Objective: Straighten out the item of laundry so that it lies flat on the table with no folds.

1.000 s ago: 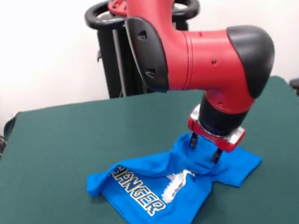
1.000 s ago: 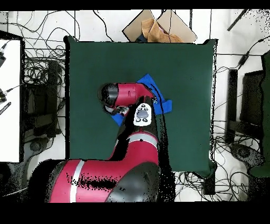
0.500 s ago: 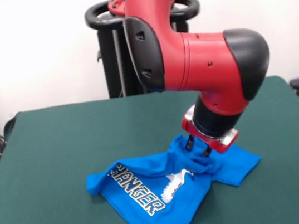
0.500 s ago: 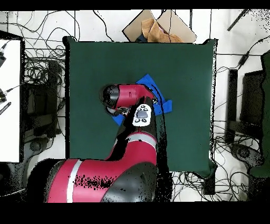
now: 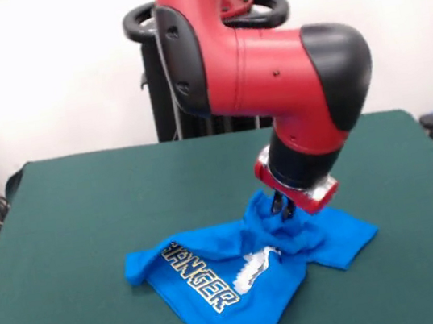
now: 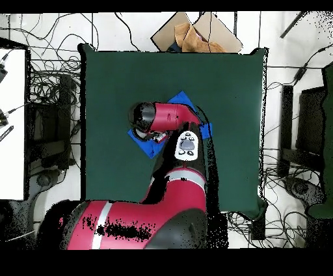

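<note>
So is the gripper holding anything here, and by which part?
Yes: the gripper is pinching the blue T-shirt at a raised fold of cloth near its middle, lifted into a small peak; the rest lies on the table.

Below the dark fingers lies a bright blue T-shirt with yellow-white lettering and a white-grey pixel print. The counter under them is dark green. The arm above is red with black joints.
</note>
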Controlling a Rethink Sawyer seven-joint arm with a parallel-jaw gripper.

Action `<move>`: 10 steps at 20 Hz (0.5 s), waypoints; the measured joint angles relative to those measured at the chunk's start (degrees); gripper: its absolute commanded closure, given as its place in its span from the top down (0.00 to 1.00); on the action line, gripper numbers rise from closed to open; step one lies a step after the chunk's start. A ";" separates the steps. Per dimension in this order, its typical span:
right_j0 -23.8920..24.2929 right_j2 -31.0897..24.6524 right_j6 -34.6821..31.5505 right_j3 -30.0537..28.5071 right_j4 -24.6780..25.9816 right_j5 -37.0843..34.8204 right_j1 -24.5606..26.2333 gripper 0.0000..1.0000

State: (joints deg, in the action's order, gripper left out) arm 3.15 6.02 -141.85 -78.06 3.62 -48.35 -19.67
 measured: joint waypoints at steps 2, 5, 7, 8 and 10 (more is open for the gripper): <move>0.83 -0.41 0.00 -0.63 -0.59 0.00 -1.37 0.00; 2.28 -0.84 0.00 -1.63 -1.64 -0.02 -3.91 0.00; 3.25 -1.05 0.00 -2.53 -2.26 -0.35 -5.60 0.00; 3.74 -1.13 0.00 -3.06 -2.53 -0.60 -6.45 0.00; 4.72 -1.18 0.00 -4.61 -2.97 -1.26 -8.49 0.00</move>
State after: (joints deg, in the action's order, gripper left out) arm 7.86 4.84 -141.85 -82.66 0.66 -49.61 -28.17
